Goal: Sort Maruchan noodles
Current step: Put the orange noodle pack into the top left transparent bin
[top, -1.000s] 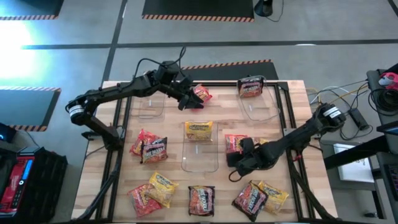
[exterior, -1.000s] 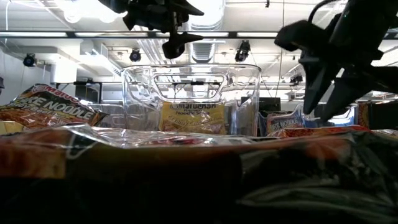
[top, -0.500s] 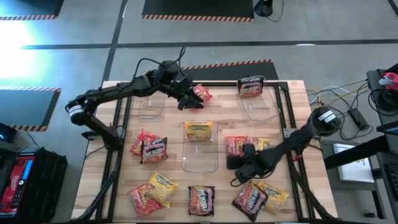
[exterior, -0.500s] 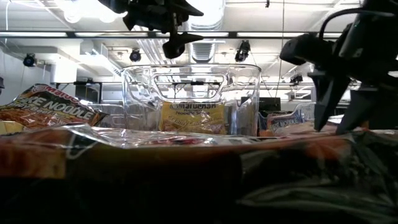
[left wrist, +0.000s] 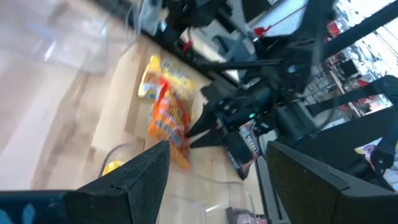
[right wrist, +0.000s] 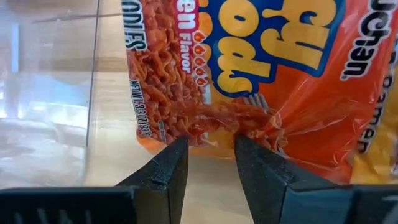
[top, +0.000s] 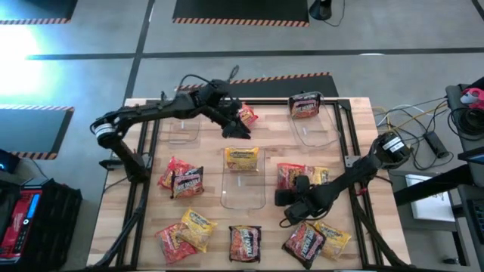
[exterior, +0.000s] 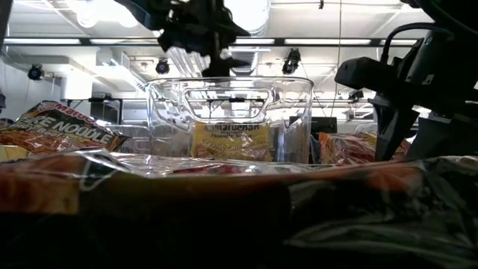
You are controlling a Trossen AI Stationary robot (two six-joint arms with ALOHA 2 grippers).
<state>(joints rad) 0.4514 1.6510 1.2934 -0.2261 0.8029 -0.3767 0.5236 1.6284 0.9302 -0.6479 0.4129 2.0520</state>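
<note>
My right gripper [top: 285, 198] sits low on the wooden table [top: 355, 121], just right of the middle clear bin [top: 243, 185]. Its fingers [right wrist: 163, 168] stand partly apart at the crinkled edge of a red Maruchan packet [top: 287, 175]; I cannot tell whether they pinch it. My left gripper [top: 236, 130] hangs partly open and empty above the table's far side, beside another red packet [top: 246, 115]. A yellow packet [top: 242, 158] lies in the middle bin.
</note>
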